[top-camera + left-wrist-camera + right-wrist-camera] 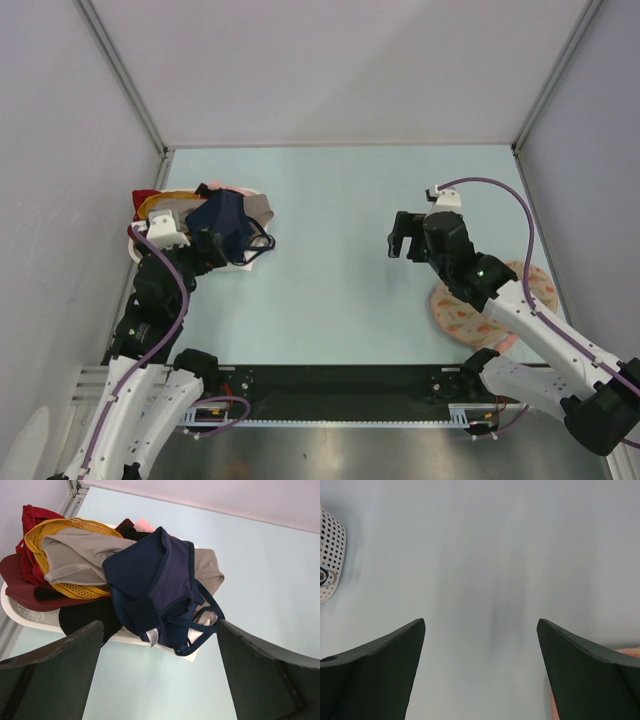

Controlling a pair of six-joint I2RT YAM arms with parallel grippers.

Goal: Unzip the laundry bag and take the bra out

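The laundry bag (452,318) is lying flat on the table (330,290), partly under the right arm (520,320). The right gripper (480,622) is hanging wide open above the table. The left gripper (159,630) is spreading wide, facing the clothes pile (75,555).

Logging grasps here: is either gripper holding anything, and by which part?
Nothing is held. The left gripper is open in front of the garment heap, the right gripper open over the table, nothing between either's jaws.
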